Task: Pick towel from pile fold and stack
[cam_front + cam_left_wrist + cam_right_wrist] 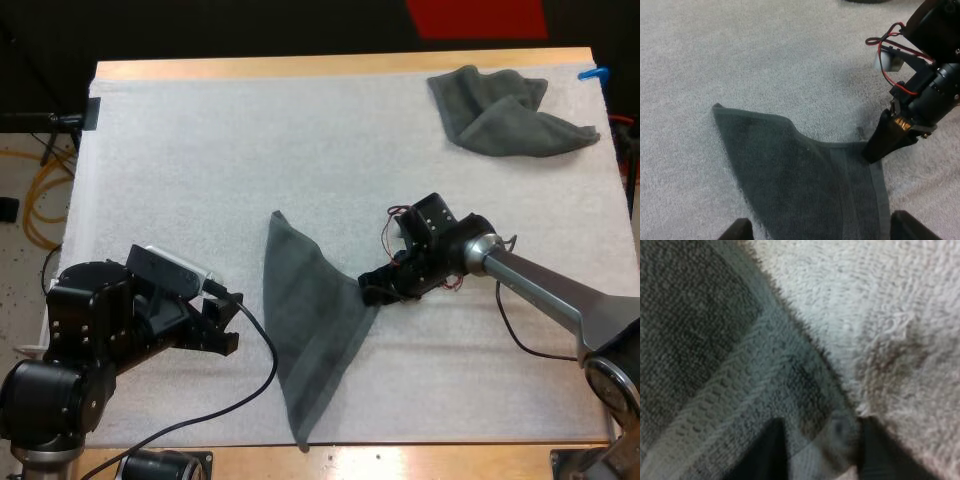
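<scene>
- At one corner of the spread towel (310,330), the right gripper (372,290) has its jaws partly open around the cloth. The right wrist view shows its two black fingers (771,452) with the hemmed corner lying loose between them, right down at the white mat (200,150).
- That towel is dark grey-green and lies on the near middle of the mat in a rough triangle. One point faces the far side, one reaches the mat's near edge, and the third tapers to the right gripper.
- The cloth looks flat. The corner at the right gripper is not lifted off the mat.
- The left gripper (225,325) is raised well above the mat, just to the left of the towel and apart from it.
- Its jaws are wide open and hold nothing. In the left wrist view its fingers (735,231) stand far apart, with the towel lying ahead of them and between them, untouched.
- From that same view the right gripper's dark tip rests exactly on the towel's hemmed corner.
- A second, crumpled towel (510,115) lies at the far right corner of the mat, well apart from both grippers.
- The mat covers most of the wooden bench (300,66).
</scene>
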{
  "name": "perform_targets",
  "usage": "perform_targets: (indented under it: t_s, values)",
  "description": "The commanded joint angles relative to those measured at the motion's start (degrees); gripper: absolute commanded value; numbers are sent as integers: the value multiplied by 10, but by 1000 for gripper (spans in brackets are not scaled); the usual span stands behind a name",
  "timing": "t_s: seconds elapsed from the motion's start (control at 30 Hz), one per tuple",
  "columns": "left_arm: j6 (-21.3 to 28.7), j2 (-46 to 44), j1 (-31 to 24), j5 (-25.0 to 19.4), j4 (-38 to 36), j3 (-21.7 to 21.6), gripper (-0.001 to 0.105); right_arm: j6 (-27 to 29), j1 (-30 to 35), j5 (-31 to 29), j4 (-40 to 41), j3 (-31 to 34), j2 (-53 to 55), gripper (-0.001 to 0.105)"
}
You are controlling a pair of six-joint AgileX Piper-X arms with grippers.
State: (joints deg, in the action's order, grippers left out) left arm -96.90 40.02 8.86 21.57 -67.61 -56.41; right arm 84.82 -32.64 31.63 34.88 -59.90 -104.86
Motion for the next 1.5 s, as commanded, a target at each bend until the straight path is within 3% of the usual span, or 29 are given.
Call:
perform_targets:
  t_s: [0.0, 0.03, 0.27, 0.53, 0.63, 0.8, 0.97, 1.1, 1.27, 1.47]
  values:
    - [-1, 0, 3, 2, -2, -4, 56, 2, -1, -9, -5, 1, -3, 6]
    - [-1, 0, 3, 2, -2, -4, 56, 2, -1, -17, -8, 1, -3, 0]
    - [-1, 3, 3, 2, -2, -4, 56, 28, -1, -38, 12, 1, 9, 0]
    - [34, 78, 3, 35, 3, -4, 56, 174, -2, -234, 207, 1, 88, 0]
    - [34, 129, 3, 60, 22, -4, 56, 201, -2, -281, 241, 6, 99, 0]
    - [34, 225, 3, 119, 58, -16, 56, 204, -2, -308, 232, 8, 99, 0]
    - [44, 300, 3, 122, 104, -51, 56, 204, -2, -310, 225, 8, 99, 0]
    - [59, 371, 22, 123, 119, -106, 56, 204, -2, -310, 225, 8, 99, 0]
    - [66, 445, 69, 97, 119, -172, 56, 204, -2, -310, 226, 8, 99, 0]
    - [74, 528, 123, -23, 114, -248, 56, 204, -2, -310, 226, 8, 99, 0]
